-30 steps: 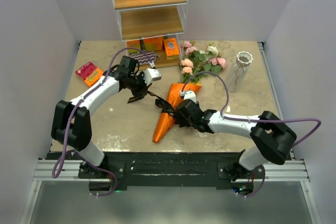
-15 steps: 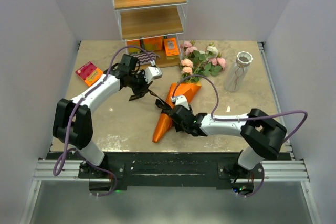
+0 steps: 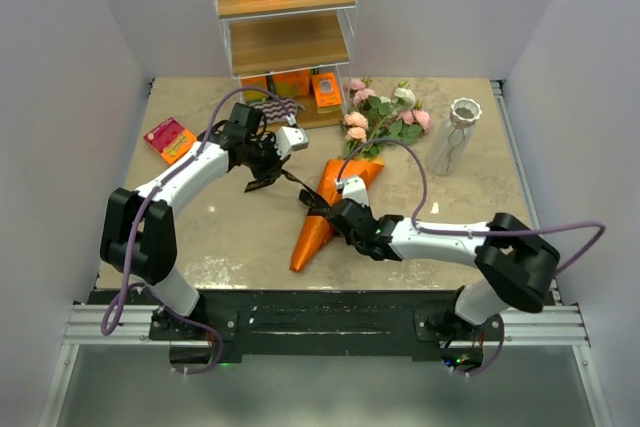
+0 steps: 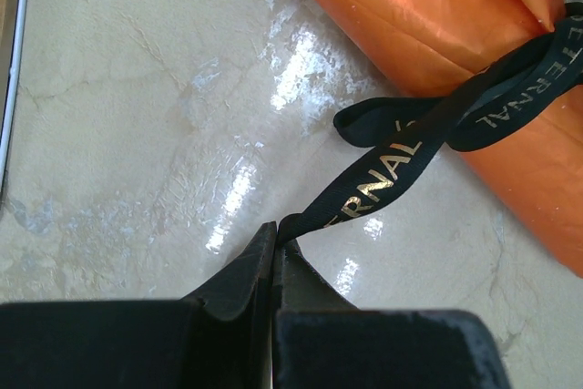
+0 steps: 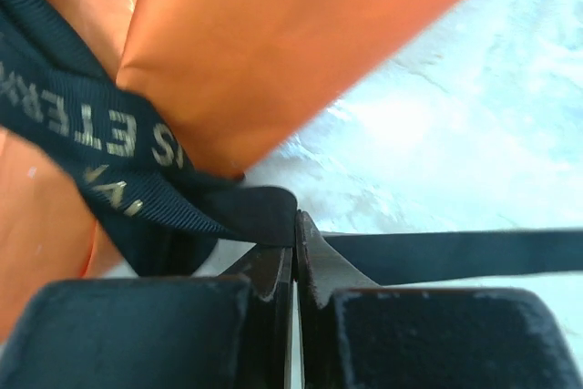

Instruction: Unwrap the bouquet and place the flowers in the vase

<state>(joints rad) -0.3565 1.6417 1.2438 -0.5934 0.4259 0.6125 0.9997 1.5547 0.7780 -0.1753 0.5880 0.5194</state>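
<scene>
Just clamped the right pincer point(image 5: 293, 225) onto the ribbon point(image 5: 109, 161) at its tips, with the left pincer point(image 4: 275, 239) gripping the other end, ready to pull the knot loose.

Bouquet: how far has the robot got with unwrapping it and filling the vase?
Nothing looks finished: the ribbon is tied round the orange paper. In hand: the left gripper and right gripper each pinch the ribbon, apparently to pull it loose. Left to do: take off the paper, then move the flowers into the empty vase.
</scene>
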